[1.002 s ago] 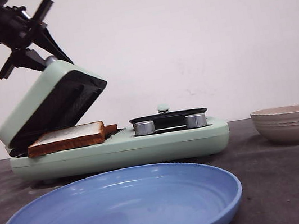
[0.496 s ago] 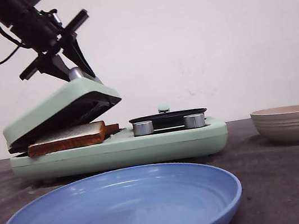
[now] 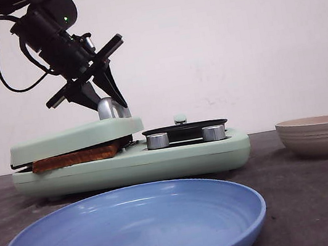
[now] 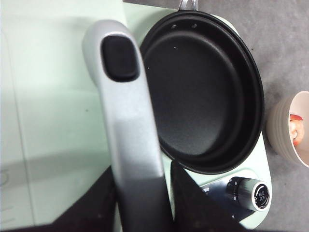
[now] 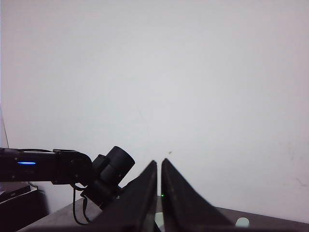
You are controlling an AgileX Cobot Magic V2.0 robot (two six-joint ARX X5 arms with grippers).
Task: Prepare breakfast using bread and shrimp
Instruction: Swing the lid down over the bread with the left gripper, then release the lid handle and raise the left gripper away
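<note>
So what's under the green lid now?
Under the lid, bread shows only as a brown crust edge in the front gap. Its top face, and anything laid on it, is covered. The left hand grips the lid's handle.

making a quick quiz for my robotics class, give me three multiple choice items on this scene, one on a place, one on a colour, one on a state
1. Where is the bread?
A. on the blue plate
B. under the lid of the sandwich maker
C. in the beige bowl

2. What colour is the plate nearest the camera?
A. blue
B. red
C. white

3. What is the left gripper doing?
A. hanging open over the bowl
B. holding a shrimp
C. gripping the silver lid handle

Key: 1 B, the crust edge shows between the green lid and the base. 2 A, the front view shows it blue. 3 C, the left wrist view shows the fingers on both sides of the handle.
</note>
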